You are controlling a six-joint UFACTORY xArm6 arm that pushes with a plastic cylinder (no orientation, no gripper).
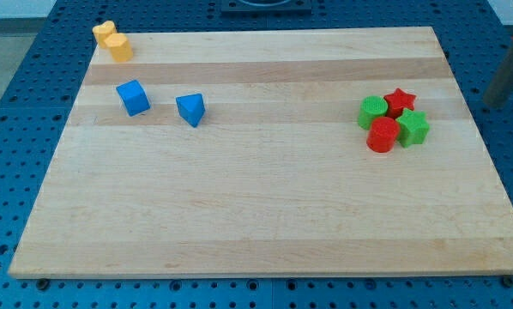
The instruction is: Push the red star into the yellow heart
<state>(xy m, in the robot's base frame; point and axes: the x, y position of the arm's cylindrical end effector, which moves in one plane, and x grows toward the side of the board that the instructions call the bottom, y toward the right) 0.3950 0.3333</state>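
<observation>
Work had not begun: red star (401,99) sat well apart from yellow heart (112,41), my tip unseen, no pincer to judge.

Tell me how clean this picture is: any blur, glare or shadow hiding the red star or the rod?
Camera view: lighting is even, no glare on the board, only short soft shadows under the blocks. The red star and yellow heart are sharp enough to make out. The rod at the view's right edge is a blurred grey streak off the board; my tip cannot be made out.
</observation>
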